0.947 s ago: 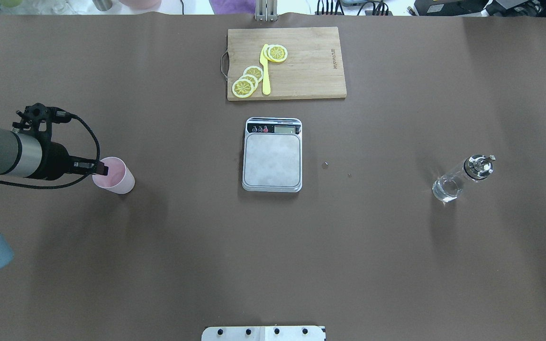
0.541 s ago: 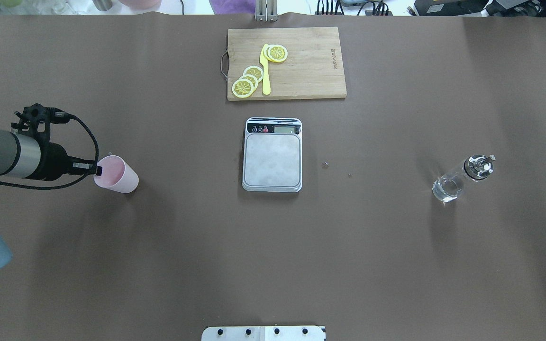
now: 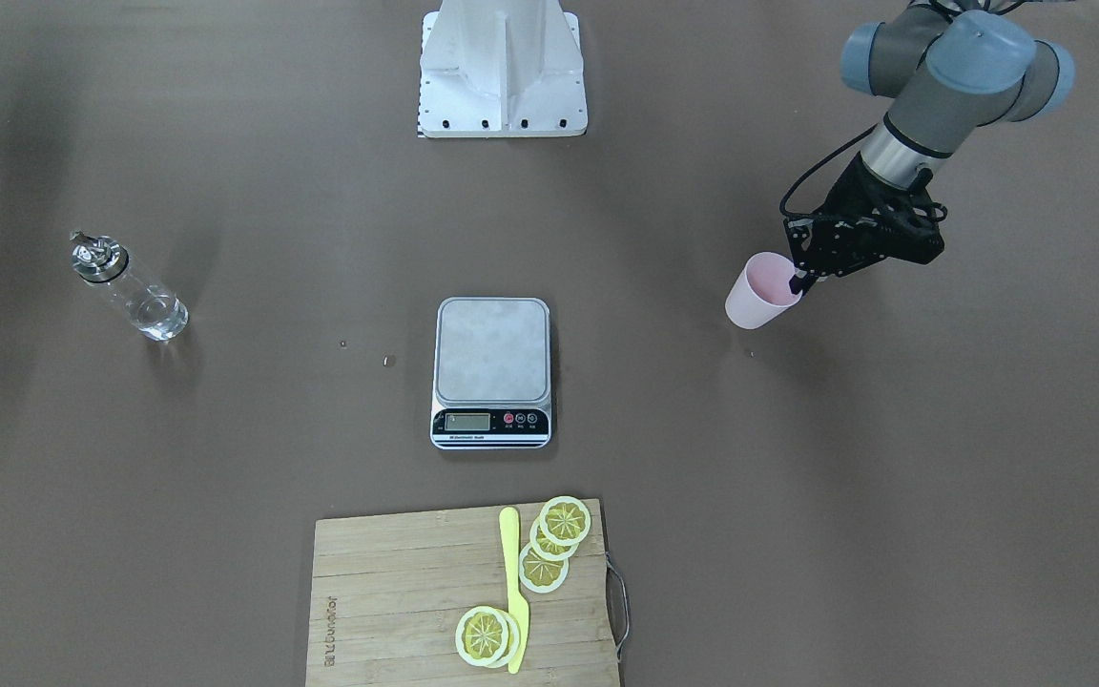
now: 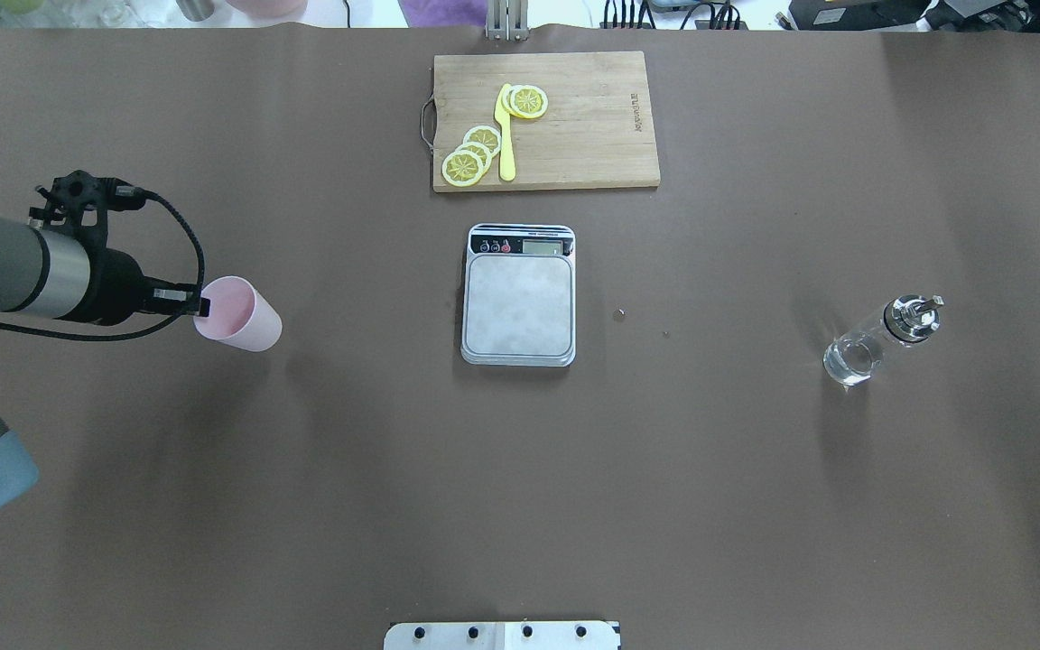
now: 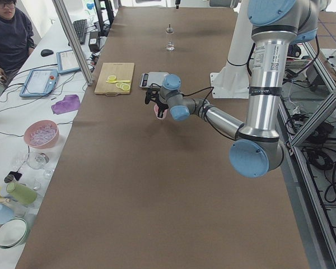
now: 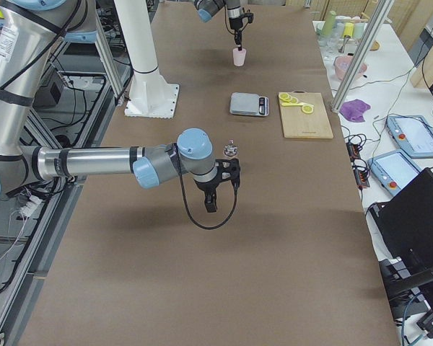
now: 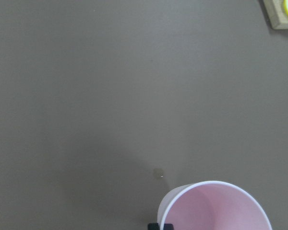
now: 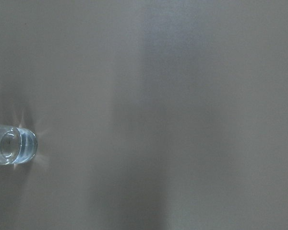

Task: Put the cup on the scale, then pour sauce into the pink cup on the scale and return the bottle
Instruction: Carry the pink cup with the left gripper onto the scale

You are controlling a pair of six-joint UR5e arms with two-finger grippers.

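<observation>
You can see the L gripper (image 4: 202, 307) on the robot's left side of the table (image 4: 520, 506). It's pinching the pink cup (image 4: 245, 316) by the rim. Two dark fingertips show right at the rim in the L wrist cam. The cup is open side up & looks empty inside. You can't tell for sure if its bottom is off the table. It's well apart from the scale (image 4: 519, 302).

The scale sits in the middle w/ nothing on its silver top. Its black strip w/ the little screen & buttons points away from the robot.

The bottle (image 4: 881, 338) stands far over on the robot's right side, also well apart from the scale. It has a shiny metal top, & the clear sauce (image 4: 849, 359) shows thru the glass.

The R gripper (image 6: 211, 200) hangs near the bottle, not touching it. It only shows in the side cam, so you can't tell if its fingers are apart or together.

Past the scale, away from the robot, is a wooden cutting board (image 4: 592, 117) w/ lemon slices (image 4: 466, 165) & a yellow knife (image 4: 506, 135) on it. A person (image 5: 8, 33) sits at a side desk.
</observation>
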